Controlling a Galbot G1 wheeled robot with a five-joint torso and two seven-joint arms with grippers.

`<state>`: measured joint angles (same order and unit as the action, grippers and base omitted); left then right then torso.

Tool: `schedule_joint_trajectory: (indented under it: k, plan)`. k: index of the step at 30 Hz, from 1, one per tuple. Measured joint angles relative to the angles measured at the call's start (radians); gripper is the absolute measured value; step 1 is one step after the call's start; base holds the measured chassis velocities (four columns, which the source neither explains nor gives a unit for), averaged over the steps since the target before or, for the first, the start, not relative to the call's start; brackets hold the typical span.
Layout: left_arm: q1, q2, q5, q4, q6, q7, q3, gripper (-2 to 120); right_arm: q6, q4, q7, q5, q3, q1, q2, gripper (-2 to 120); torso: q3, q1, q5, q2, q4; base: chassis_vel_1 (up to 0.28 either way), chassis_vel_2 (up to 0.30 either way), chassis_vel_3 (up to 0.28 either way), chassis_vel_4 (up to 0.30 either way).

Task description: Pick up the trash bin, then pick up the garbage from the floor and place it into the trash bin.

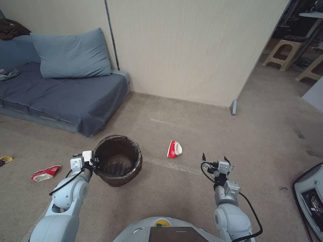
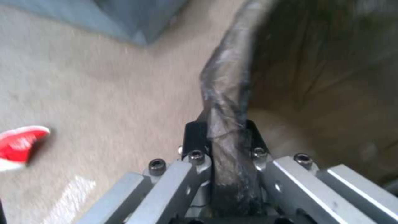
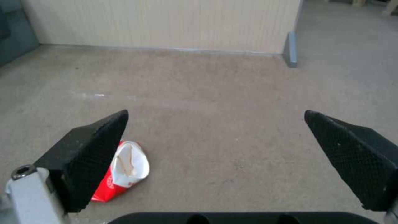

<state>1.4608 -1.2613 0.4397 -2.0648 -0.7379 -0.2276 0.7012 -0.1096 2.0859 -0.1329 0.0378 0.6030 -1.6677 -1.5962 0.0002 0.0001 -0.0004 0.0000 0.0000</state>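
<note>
Dark-lined trash bin [image 1: 117, 160] stands on the floor with its rim in the left gripper [image 1: 93, 163], not yet lifted; left wrist view shows fingers [image 2: 195, 137] clamped on that rim; right gripper [image 3: 215, 146] gapes empty above a crushed cup [image 3: 122, 174], still on the floor.

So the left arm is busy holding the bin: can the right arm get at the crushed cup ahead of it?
Probably yes: the right gripper is open, and bare carpet separates it from the crushed red-and-white cup.

beige carpet floor [image 1: 188, 198] carries two crushed red cups [image 1: 174, 149] [image 1: 45, 173] and a yellow wrapper [image 1: 5, 160].
</note>
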Motion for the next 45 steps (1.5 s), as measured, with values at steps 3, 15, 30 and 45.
schedule_joint_trajectory:
  k: [3, 15, 30, 45]
  plan:
    - [0.003, 0.002, 0.0, -0.03, 0.0, -0.006, 0.004, 3, 0.0, 0.001, 0.0, 0.0, 0.0, 0.0, 0.0, 100, 0.0, 0.0, 0.0, 0.0, 0.0001, 0.0, 0.0, 0.0, 0.0]
    - [0.004, 0.026, 0.015, -0.309, 0.001, -0.03, 0.016, 3, -0.001, 0.009, 0.0, 0.0, 0.0, -0.001, -0.001, 100, 0.0, 0.0, 0.0005, 0.0, -0.0002, 0.0, 0.0, 0.0, 0.0]
    - [0.101, 0.038, -0.014, -0.442, 0.002, -0.028, 0.033, 0, 0.036, 0.045, 0.016, -0.004, -0.005, -0.019, 0.0, 100, 0.0, 0.0, 0.0003, 0.0, 0.0, 0.0, 0.0, 0.0, 0.0]
    - [0.092, 0.025, -0.03, -0.437, 0.002, -0.024, 0.029, 0, 0.053, 0.039, 0.032, -0.01, 0.0, -0.021, -0.002, 100, 0.0, 0.0, 0.0004, 0.0, 0.0, 0.0, 0.0, 0.0, 0.0]
